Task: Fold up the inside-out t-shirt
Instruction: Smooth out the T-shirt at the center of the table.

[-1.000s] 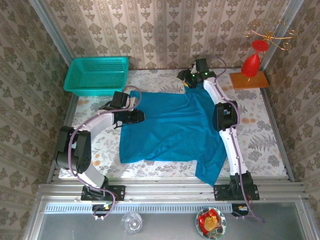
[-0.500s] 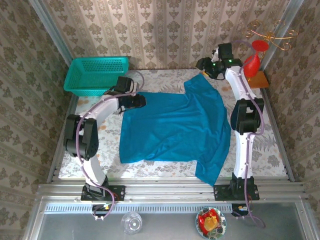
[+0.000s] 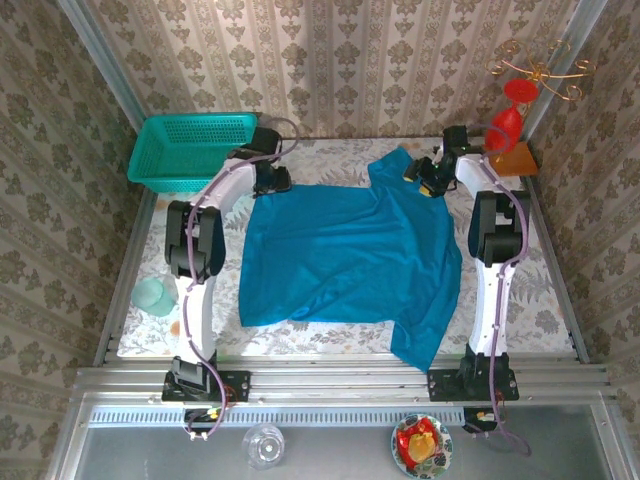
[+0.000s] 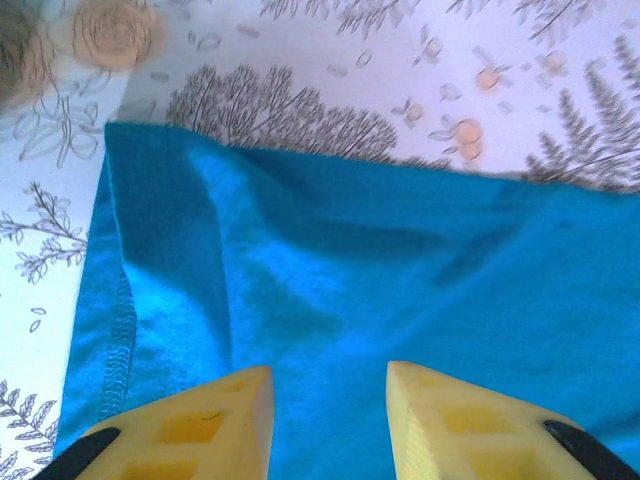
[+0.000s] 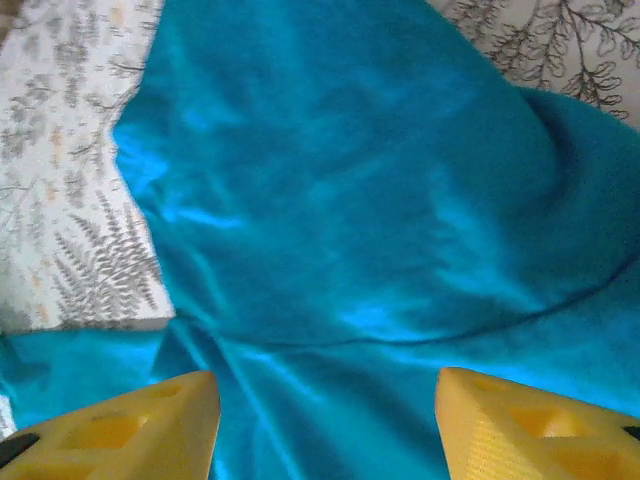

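T-shirt (image 3: pixel 345 255) on table (image 3: pixel 525 275), basket (image 3: pixel 185 178) far left

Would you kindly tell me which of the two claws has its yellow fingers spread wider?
The right claw, over rumpled folds of the plain bright blue fabric t-shirt: its fingers stand much farther apart than the left claw's.

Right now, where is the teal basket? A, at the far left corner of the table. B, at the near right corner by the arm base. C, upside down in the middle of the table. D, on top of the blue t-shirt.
A: the teal basket stands upright at the far left corner of the table, beside the t-shirt rather than on it; the t-shirt lies spread across the middle.
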